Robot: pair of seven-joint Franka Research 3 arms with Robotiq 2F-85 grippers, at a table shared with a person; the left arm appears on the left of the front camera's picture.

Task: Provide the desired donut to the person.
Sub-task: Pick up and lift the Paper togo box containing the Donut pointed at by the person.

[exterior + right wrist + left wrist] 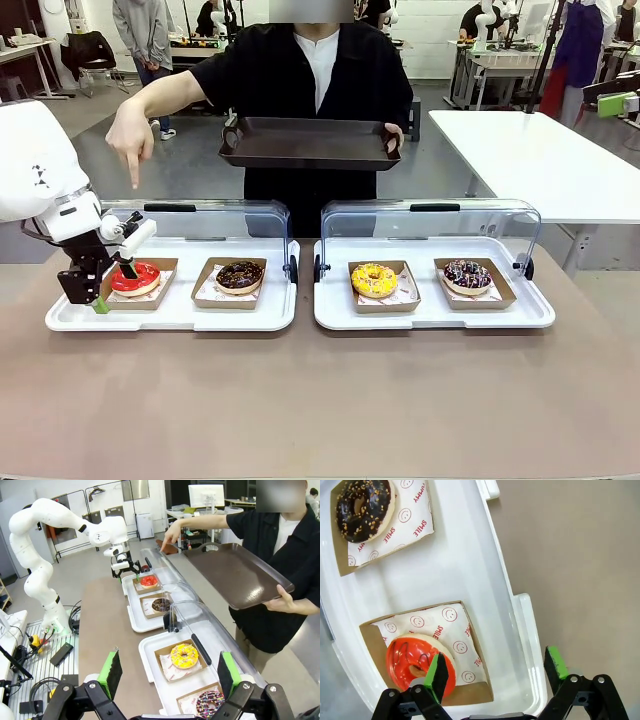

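Tabletop (pixel 320 400): brown, runs the full width of the front view. The person (pixel 300 90) stands at the far side in a black top over a white shirt.

Two white trays lie side by side on the tabletop, almost touching at the middle: left tray (pixel 180 314) and right tray (pixel 430 316). Each has a clear lid (pixel 200 215) raised at its far edge.

The person holds a dark brown serving tray (pixel 310 142) at chest height, gripped at one end by one hand (pixel 393 135). The pointing hand (pixel 130 140) is stretched out over the left end of the left tray, index finger aimed down.

Left arm (pixel 35 160): white, enters from picture left and bends down to the left tray.

Each tray carries two donuts, each in its own shallow brown card box with printed paper.
- Left tray: red-glazed donut (pixel 137 277) at the left end, below the pointing finger; chocolate donut (pixel 240 275) with nut crumbs to its right.
- Right tray: yellow donut (pixel 374 280), then a dark sprinkled donut (pixel 467 274).

Left gripper (pixel 115 287): down at the red-glazed donut, fingers spread. In the left wrist view one green pad sits over the donut beside its hole, and the other is out past the box near the tray rim. Cannot tell whether a pad touches the glaze.

Right gripper (pixel 170 672): fingers spread wide and holding nothing, high above the right tray's end of the tabletop.
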